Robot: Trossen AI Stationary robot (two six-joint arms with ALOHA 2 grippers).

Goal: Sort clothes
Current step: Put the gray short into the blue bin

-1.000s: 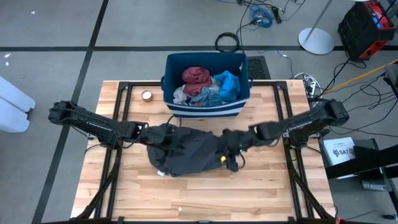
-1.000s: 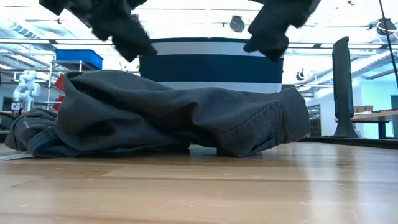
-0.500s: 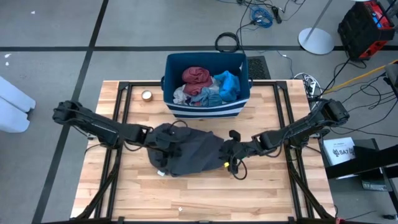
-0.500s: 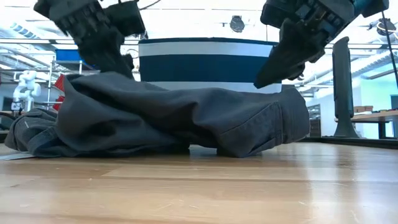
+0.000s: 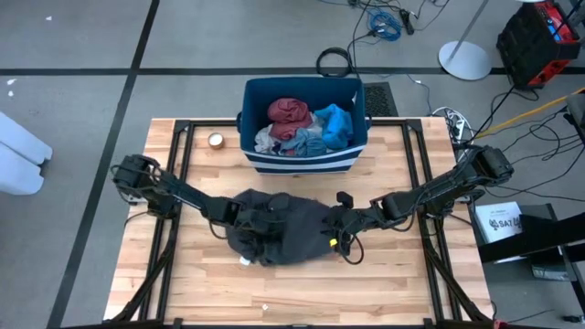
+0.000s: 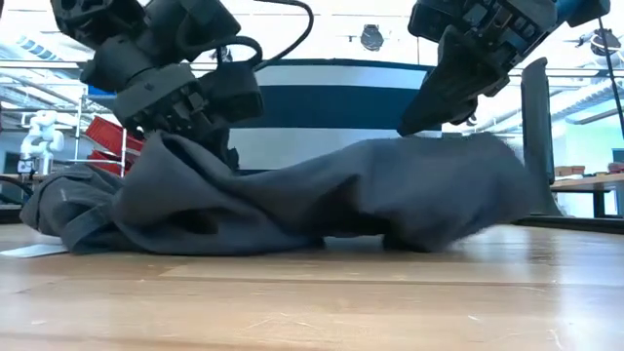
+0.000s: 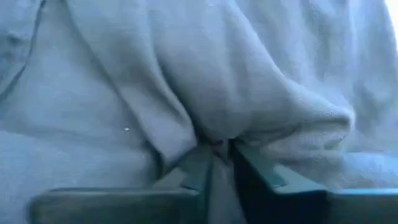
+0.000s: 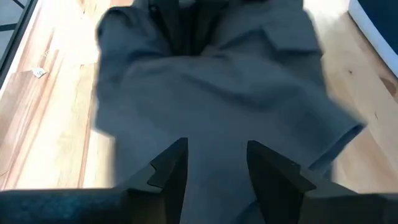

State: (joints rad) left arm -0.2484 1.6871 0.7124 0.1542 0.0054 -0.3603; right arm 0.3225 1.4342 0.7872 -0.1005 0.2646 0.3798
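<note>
A large dark grey garment (image 5: 288, 236) lies crumpled in the middle of the table (image 5: 384, 283), resting on its underside (image 6: 322, 200). My left gripper (image 5: 249, 219) is sunk into its left part and shut on a fold. My right gripper (image 5: 336, 227) stands open over the garment's right end (image 8: 211, 81), its fingertips (image 6: 409, 127) just above the cloth; I cannot tell whether they touch it. More clothes, maroon (image 5: 288, 111), bright blue (image 5: 335, 123) and blue-grey (image 5: 288, 142), lie heaped in the dark blue striped bin (image 5: 302, 163). My left gripper pinches a raised fold of the dark grey garment (image 7: 217, 134) between its two fingers (image 7: 261, 174). It comes slanting down from the table's left side (image 6: 219, 146). The cloth bunches up around the fingers, and the rest of the garment lies on the table.
The bin stands at the table's far edge, just behind the garment. A small roll of tape (image 5: 216, 140) lies left of the bin. Black frame rails (image 5: 178, 183) run along both sides of the table. Bare wood shows in front of the garment.
My left gripper has come down and toward the table's right into the garment and has shut on a fold. The garment's left hump has been pushed down and its right end has spread out. My right gripper sank a little toward the cloth, then kept still.
</note>
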